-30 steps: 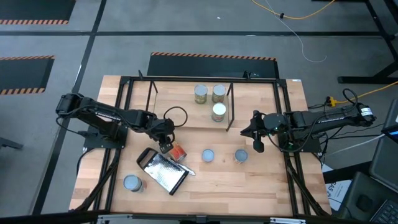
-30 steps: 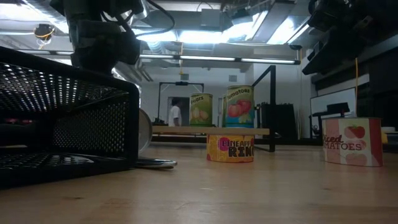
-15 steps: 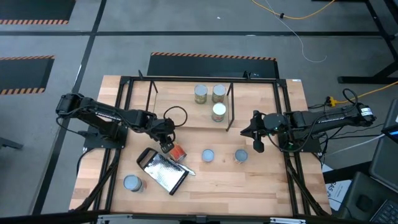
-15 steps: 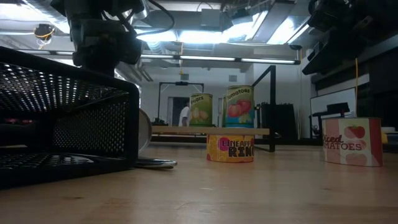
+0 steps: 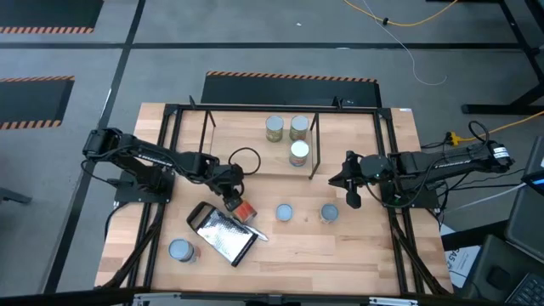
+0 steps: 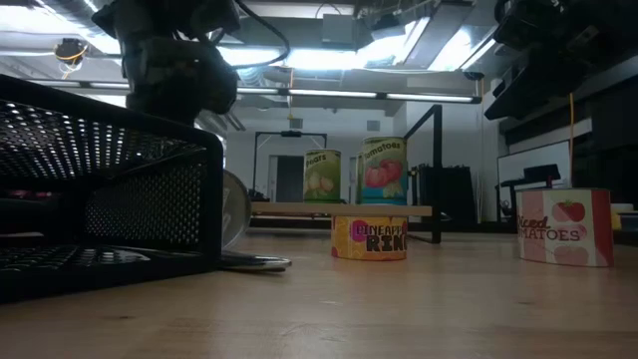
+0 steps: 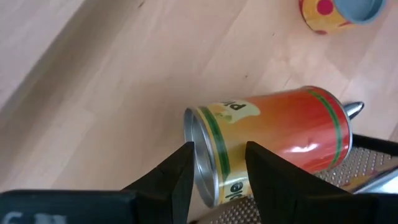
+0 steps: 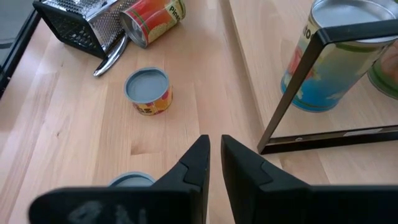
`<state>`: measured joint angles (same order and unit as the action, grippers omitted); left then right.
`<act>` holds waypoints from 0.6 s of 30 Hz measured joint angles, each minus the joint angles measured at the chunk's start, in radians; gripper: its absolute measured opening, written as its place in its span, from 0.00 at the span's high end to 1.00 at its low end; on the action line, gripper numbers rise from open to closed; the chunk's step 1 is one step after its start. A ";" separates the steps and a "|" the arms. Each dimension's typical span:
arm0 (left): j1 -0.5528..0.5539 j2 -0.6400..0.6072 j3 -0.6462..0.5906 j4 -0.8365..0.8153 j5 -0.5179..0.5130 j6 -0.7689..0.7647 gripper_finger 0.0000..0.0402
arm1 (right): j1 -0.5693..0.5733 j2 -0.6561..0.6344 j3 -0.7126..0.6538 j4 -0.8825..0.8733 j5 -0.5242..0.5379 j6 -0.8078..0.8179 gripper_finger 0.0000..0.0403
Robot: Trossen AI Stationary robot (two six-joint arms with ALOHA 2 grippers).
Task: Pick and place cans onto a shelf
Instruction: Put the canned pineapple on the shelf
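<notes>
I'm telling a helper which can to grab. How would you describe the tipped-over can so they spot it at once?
Start at the grater on the table's left half. The can lies against its upper right corner, under the left gripper. It is the only can on its side, orange-red with a green band, while the others stand upright.

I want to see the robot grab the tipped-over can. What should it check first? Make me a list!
1. Left gripper open: ok.
2. Fingers on both sides of the lying can: not ok, just above its silver end.
3. Grater out of the way: not ok, it touches the can.
4. Room on the shelf: ok, three cans sit at its right end, the rest is bare.
5. Right gripper away from the can: ok, it waits near the shelf.
6. Can dented: cannot tell.
</notes>
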<state>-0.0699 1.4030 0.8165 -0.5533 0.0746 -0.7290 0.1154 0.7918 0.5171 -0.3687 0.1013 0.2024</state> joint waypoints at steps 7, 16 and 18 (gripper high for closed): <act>0.000 0.000 0.000 0.000 0.023 0.002 0.67 | 0.000 0.000 0.000 0.000 0.000 0.000 0.89; 0.000 0.000 -0.001 -0.004 0.081 -0.023 0.72 | 0.000 0.000 0.000 -0.001 0.000 0.001 0.89; 0.000 0.000 -0.002 -0.007 0.107 -0.046 0.73 | 0.000 0.000 0.000 -0.001 0.000 0.001 0.89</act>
<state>-0.0700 1.4029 0.8150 -0.5599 0.1820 -0.7750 0.1154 0.7918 0.5171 -0.3698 0.1013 0.2039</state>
